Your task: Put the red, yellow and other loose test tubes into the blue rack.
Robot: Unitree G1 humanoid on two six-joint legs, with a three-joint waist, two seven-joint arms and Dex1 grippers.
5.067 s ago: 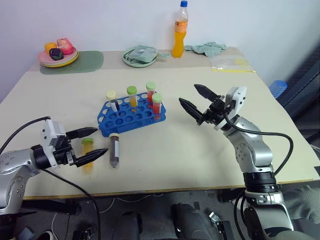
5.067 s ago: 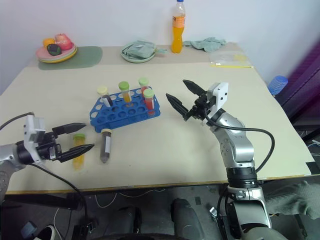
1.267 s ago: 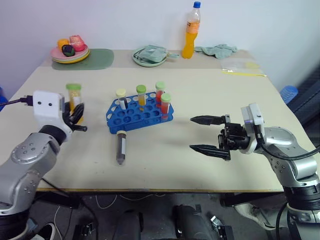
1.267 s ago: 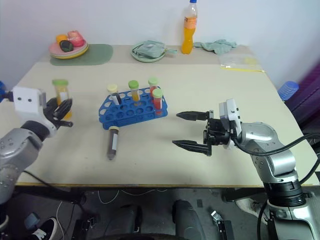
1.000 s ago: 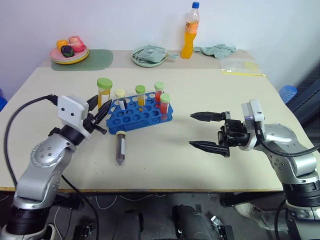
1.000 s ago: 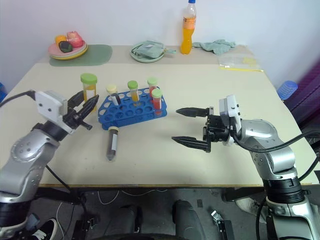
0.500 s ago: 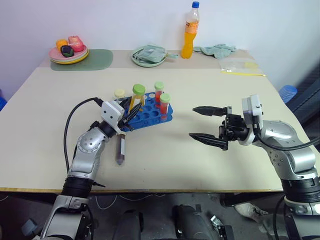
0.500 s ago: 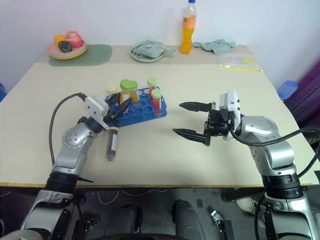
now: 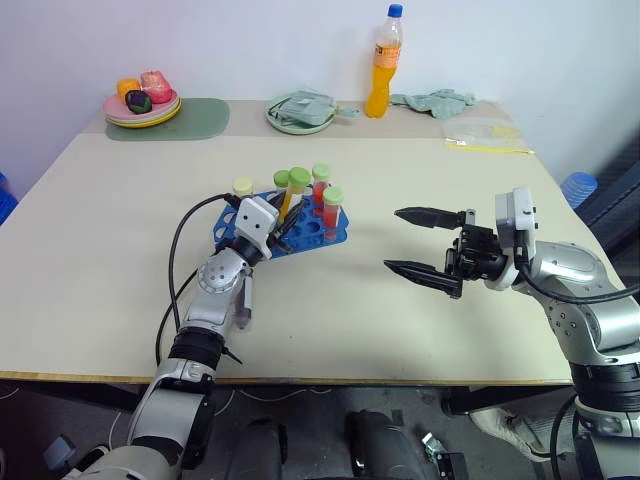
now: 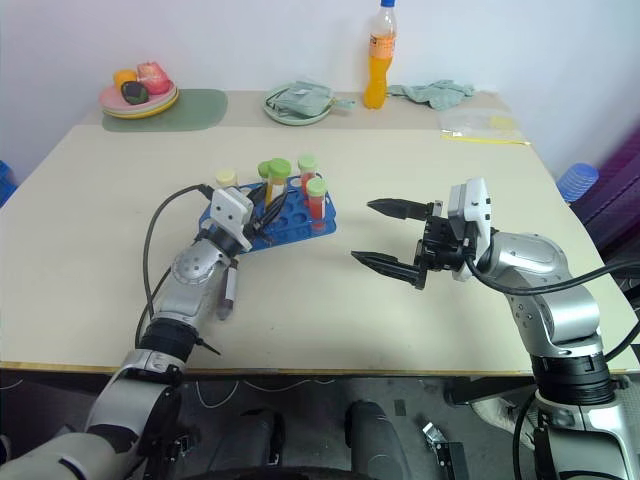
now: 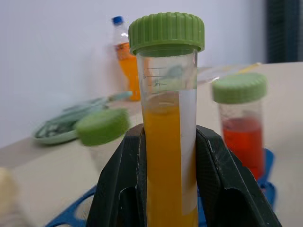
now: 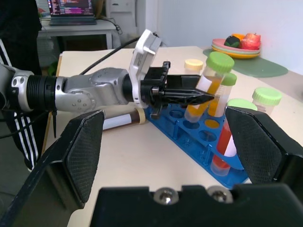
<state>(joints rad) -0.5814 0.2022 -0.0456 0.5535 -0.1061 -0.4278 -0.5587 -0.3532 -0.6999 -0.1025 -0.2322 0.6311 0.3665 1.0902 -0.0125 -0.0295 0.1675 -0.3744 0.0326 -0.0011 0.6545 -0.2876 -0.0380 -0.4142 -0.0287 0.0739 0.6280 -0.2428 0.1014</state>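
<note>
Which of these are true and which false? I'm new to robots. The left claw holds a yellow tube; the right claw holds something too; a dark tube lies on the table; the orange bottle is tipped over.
1. The left gripper holds the yellow tube. True; its fingers clamp the tube, tilted over the blue rack.
2. The right gripper holds something. False; its fingers are spread wide with nothing between them.
3. A dark tube lies on the table. True; it lies in front of the rack.
4. The orange bottle is tipped over. False; it stands upright at the far edge.
</note>
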